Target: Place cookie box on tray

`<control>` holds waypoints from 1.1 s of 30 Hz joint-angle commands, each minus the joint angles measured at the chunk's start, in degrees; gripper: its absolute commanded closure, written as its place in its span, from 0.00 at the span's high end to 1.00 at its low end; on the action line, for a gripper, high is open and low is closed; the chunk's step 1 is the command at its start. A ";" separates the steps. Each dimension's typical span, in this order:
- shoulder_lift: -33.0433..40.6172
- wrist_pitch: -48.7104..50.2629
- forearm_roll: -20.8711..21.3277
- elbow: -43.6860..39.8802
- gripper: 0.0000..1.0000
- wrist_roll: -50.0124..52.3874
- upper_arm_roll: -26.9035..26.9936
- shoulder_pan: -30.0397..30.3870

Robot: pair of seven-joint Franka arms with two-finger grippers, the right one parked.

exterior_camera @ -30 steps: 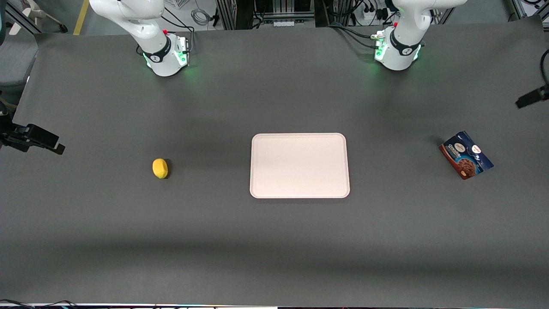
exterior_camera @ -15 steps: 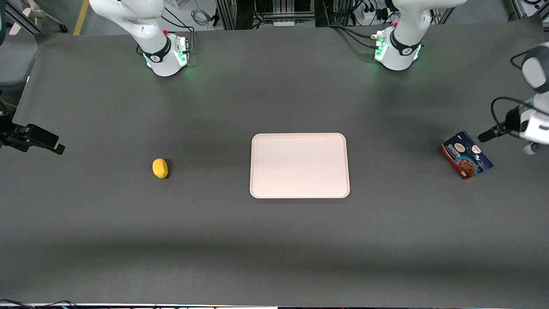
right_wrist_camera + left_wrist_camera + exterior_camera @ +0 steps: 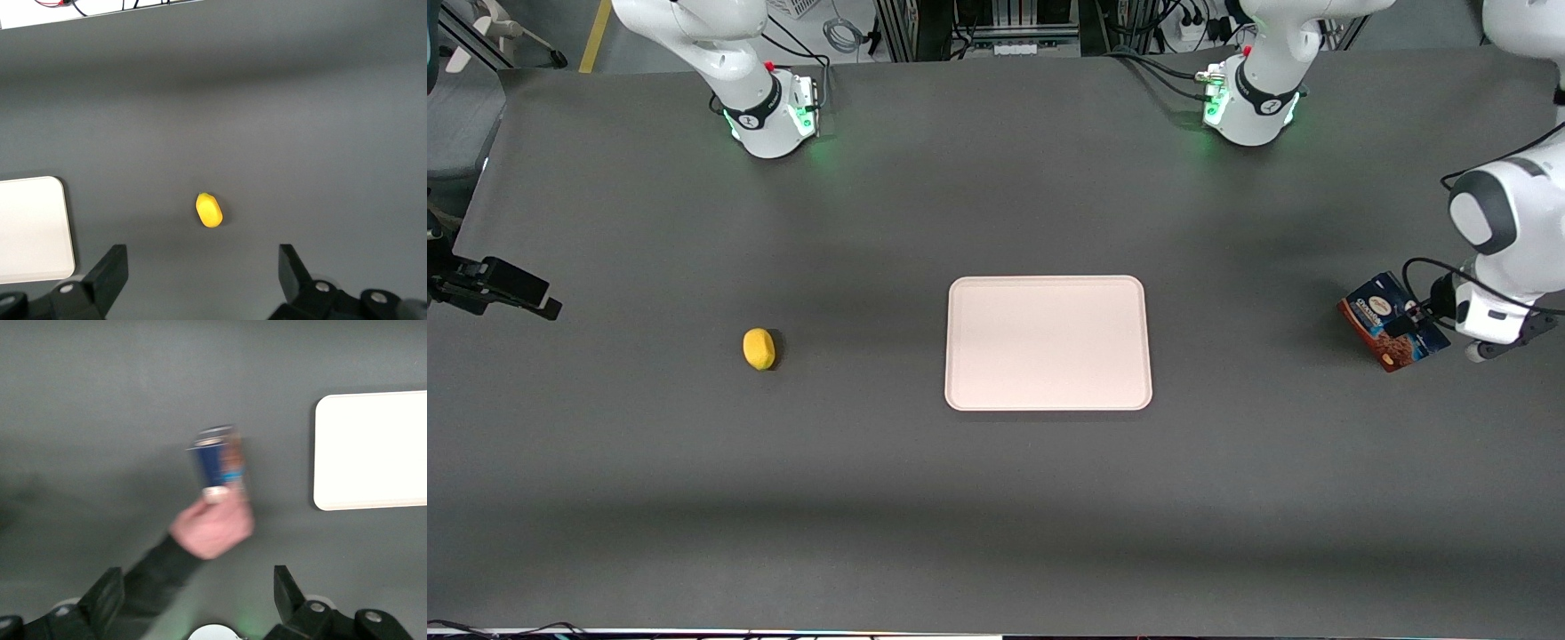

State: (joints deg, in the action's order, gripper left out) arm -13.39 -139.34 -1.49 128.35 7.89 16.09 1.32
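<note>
Small dark blue cookie box (image 3: 1378, 324) with a reddish-brown edge, lying toward the working arm's end of the table – one corner is covered by the black two-finger gripper (image 3: 1409, 318) hovering over it. The white left arm (image 3: 1507, 231) is cut off by the picture's edge. In the left wrist view everything is smeared: the box's printing cannot be read, and a blurred human hand in a dark sleeve holds one end of it. The large pale pink tray (image 3: 373, 450) is cut off there, and the gripper's spread fingers (image 3: 107, 590) show only in part.
</note>
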 commanded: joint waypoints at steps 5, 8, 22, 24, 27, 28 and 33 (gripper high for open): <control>-2.52 -1.64 -3.69 -0.82 0.03 -4.64 0.08 0.17; -2.43 -1.11 -3.69 -0.82 0.00 -4.64 0.08 0.09; -0.07 3.18 -3.69 -3.36 0.00 -4.55 -0.36 -0.18; 1.25 7.48 -3.60 -5.56 0.00 -4.64 -0.45 -0.35; 3.36 15.30 -3.52 -10.21 0.00 -4.55 -2.28 -0.44; 4.15 18.02 -3.52 -11.88 0.00 -4.46 -3.25 -0.44; 7.32 30.68 -2.90 -20.40 0.00 -3.32 -8.08 -0.44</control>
State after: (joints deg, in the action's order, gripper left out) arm -10.23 -120.60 -4.23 115.58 4.22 12.09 1.22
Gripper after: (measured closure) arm 0.775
